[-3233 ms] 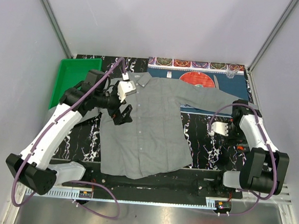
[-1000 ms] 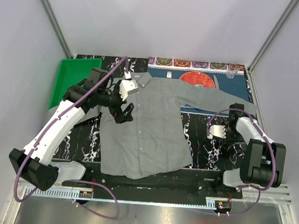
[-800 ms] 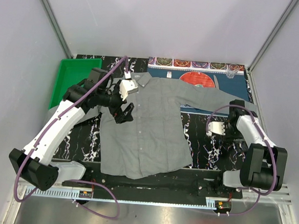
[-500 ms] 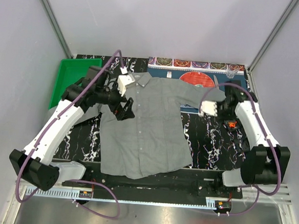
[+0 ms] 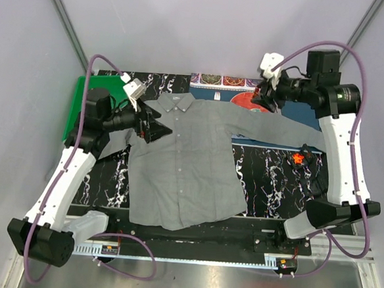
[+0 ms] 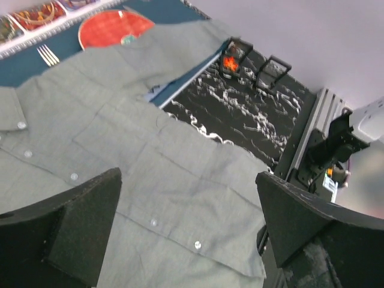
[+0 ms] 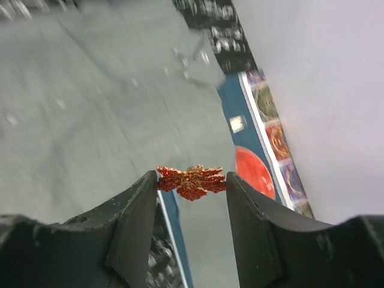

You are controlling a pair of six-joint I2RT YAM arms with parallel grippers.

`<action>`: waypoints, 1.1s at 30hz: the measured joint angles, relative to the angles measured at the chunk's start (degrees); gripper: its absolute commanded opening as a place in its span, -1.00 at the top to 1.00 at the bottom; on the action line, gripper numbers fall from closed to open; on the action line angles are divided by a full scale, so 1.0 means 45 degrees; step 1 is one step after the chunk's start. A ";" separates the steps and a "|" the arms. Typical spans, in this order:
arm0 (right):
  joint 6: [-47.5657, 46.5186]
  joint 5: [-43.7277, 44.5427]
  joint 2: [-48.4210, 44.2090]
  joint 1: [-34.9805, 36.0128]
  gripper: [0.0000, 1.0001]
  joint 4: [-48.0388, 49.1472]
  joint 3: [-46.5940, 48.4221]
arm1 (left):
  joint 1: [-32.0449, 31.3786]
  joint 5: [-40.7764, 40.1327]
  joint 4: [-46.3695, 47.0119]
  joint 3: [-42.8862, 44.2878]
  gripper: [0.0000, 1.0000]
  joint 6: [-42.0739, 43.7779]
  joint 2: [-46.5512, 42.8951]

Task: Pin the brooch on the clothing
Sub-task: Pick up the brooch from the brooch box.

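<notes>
A green tray [image 5: 93,97] sits at the far left of the black marbled table [image 5: 275,183]. Just right of it the left gripper [image 5: 155,128] hovers above the left shoulder of the grey shirt [image 5: 184,163], its fingers [image 6: 84,219] spread wide with nothing between them. The shirt lies flat and face up in the middle of the table, collar toward the far side and its line of small pale buttons running toward the near edge. Its right sleeve reaches out over a blue patterned placemat [image 5: 306,116] at the far right. The right gripper [image 5: 264,93] is raised above the far end of that placemat. In the right wrist view its fingers pinch a red glittery brooch [image 7: 192,180] by its two ends, holding it in the air above the shirt. Near the end of the right sleeve, a small orange-red object [image 5: 302,156] rests on the table; it is too small to identify.
</notes>
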 measured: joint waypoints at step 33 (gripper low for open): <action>2.5854 -0.3740 -0.2288 0.0597 -0.11 1.9370 -0.7227 | -1.0506 -1.2041 0.9986 0.0801 -0.64 0.8082 0.1258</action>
